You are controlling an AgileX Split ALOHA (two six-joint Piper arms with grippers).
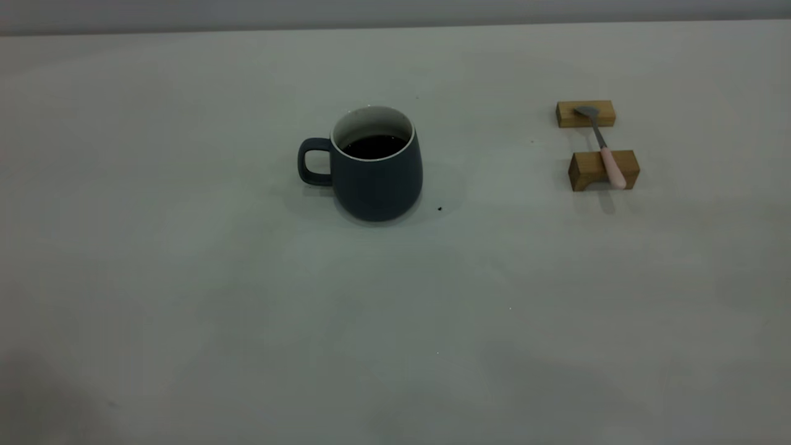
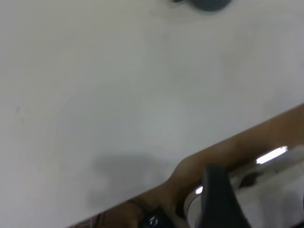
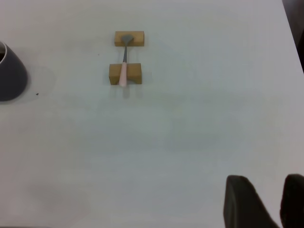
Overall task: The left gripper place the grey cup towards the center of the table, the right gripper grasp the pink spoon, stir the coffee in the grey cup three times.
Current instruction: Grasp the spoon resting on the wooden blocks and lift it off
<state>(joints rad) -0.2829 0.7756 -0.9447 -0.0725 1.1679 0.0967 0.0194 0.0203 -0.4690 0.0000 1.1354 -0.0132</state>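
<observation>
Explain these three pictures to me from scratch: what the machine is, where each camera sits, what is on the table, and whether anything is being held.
This is a table rig with two robot arms, each ending in a two-fingered gripper. The wide picture comes from an outside camera facing the table; neither arm shows in it. On the table stands the grey cup, holding dark coffee, handle toward that view's left. To its right the pink spoon lies across two wooden blocks.

The other two pictures come from cameras on the arms' wrists. The right wrist view shows the right gripper low in the picture, open and holding nothing, far from the spoon. The left wrist view shows the table's edge and only a dark part of the left gripper. Nothing is held.
</observation>
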